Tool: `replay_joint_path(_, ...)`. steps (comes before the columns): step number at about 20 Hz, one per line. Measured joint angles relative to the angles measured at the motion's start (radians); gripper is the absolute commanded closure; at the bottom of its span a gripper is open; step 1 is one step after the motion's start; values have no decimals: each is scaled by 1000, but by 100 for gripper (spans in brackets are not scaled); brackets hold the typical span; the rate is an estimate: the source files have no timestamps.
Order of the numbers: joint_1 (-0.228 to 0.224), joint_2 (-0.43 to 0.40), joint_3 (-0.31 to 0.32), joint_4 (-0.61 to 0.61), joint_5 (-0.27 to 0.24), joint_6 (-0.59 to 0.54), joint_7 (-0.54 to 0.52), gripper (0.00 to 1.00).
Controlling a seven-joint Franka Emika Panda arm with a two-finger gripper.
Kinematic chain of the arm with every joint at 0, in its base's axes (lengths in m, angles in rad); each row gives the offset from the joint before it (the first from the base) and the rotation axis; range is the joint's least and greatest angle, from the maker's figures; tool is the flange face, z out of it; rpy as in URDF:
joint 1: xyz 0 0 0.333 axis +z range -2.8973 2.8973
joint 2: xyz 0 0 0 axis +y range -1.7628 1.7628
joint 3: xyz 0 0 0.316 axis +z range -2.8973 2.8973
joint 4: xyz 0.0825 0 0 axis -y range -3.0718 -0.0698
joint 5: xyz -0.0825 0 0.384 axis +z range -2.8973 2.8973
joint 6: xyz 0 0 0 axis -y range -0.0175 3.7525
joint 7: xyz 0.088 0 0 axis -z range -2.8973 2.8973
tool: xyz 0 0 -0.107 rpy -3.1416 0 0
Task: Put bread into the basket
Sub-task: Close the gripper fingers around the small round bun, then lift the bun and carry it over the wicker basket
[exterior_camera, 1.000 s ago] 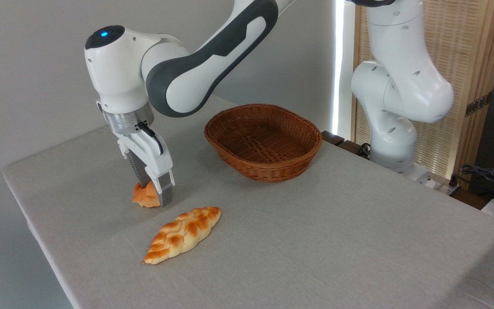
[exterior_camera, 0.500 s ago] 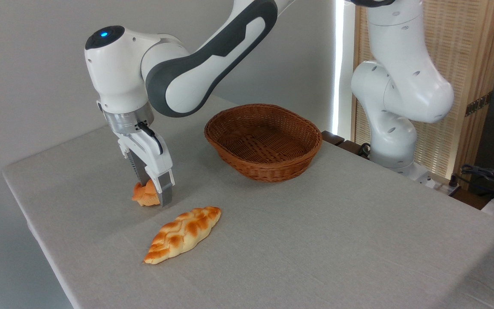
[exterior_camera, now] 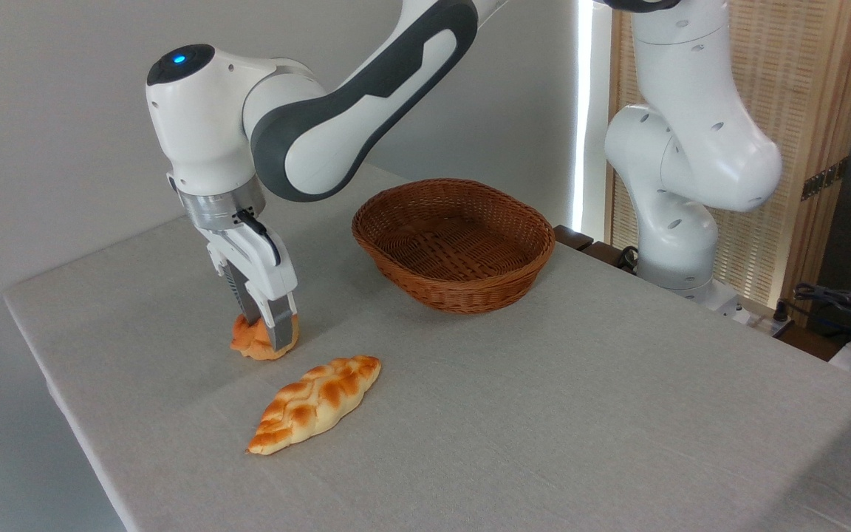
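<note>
The gripper [exterior_camera: 269,334] holds still with its fingers starting to close around the bread [exterior_camera: 263,343] resting on the desk [exterior_camera: 544,414], presumably to carry it to the basket [exterior_camera: 453,244].

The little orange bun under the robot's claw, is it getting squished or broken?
Nothing looks broken. The bun sits on the table with the claw starting to close around it from above, hiding its top, so a dent cannot be ruled out. The braided loaf lies flat nearby, and the basket stands upright, with nothing inside.
</note>
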Motion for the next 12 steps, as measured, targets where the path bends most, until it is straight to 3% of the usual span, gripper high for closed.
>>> replay_joint_path(1, 0, 0, 0, 0, -1, 0, 0, 90)
replay_joint_path(2, 0, 0, -1, 0, -1, 0, 0, 98)
replay_joint_path(12, 0, 0, -1, 0, -1, 0, 0, 100)
